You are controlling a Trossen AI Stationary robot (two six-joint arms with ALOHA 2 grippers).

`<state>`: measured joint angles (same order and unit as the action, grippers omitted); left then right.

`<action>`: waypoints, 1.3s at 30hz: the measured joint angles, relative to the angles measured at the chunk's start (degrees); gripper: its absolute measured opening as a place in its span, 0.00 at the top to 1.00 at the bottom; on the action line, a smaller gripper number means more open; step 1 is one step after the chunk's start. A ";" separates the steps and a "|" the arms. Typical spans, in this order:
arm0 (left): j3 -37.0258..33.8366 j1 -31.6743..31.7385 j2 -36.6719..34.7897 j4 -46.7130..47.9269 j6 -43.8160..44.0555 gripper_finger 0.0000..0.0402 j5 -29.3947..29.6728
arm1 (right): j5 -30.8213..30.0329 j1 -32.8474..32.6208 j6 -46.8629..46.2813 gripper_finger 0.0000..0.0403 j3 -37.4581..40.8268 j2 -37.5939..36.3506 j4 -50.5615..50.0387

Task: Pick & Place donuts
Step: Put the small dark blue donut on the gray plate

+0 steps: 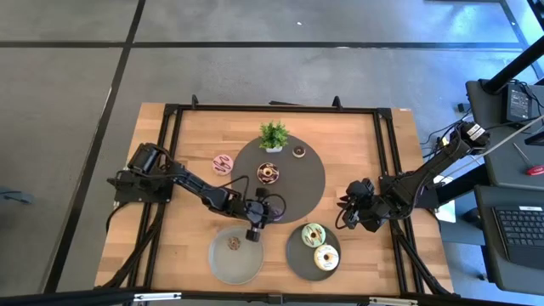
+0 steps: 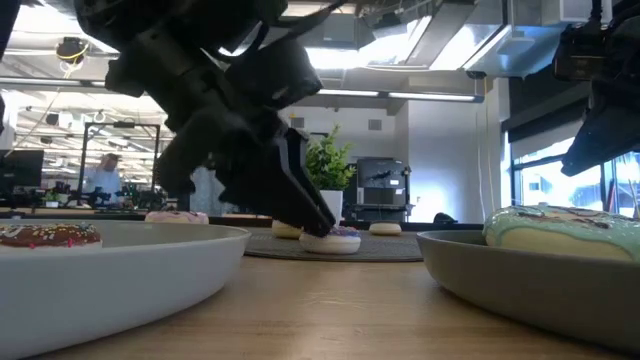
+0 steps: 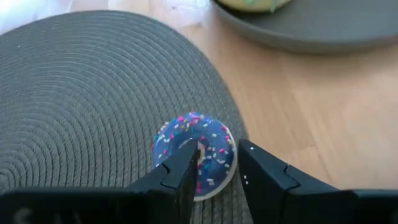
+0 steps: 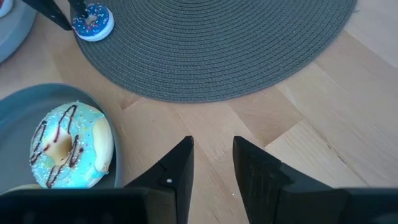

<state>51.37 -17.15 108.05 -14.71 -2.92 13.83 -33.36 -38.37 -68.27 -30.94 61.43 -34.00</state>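
A purple donut (image 3: 211,146) with coloured sprinkles lies flat on the near edge of the round dark mat (image 1: 299,183). My left gripper (image 3: 214,165) comes down onto it, as the low view shows (image 2: 315,222). In the high view the gripper (image 1: 270,208) covers this donut. My right gripper (image 4: 212,155) is open and hovers over bare wood right of the mat (image 1: 348,212). A chocolate donut (image 1: 268,172) and a tiny one (image 1: 299,151) lie on the mat. A pink donut (image 1: 223,163) lies on the wood to the left of the mat. My left gripper has the purple donut's ring (image 3: 219,163) between its two fingers. One fingertip (image 3: 185,163) stands in the hole and the other (image 3: 252,163) outside the rim. The fingers slant down from the table's left. The donut lies flat on the mat (image 3: 93,106).
The near left grey plate (image 1: 223,265) holds a small chocolate donut (image 1: 233,244). The near right plate (image 1: 293,251) holds a pale green donut (image 1: 314,234) and a cream-yellow one (image 1: 325,257). A potted plant (image 1: 273,134) stands at the mat's far edge. A black frame borders the table.
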 joint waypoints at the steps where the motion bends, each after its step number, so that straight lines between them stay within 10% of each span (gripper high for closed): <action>1: 0.00 0.00 0.01 0.12 -0.78 0.74 -0.08 | 0.00 0.00 0.00 0.72 0.00 0.00 -0.02; 25: 1.94 -1.99 -9.10 8.72 0.92 0.99 -1.81 | -0.04 0.00 0.02 0.72 0.00 0.00 -0.11; 39: 2.14 -29.32 -14.27 21.27 22.95 0.99 10.20 | -0.04 0.00 0.00 0.72 0.00 0.02 0.30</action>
<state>53.52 -46.46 93.78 6.56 20.03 24.03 -33.41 -38.37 -68.27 -30.94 61.45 -33.70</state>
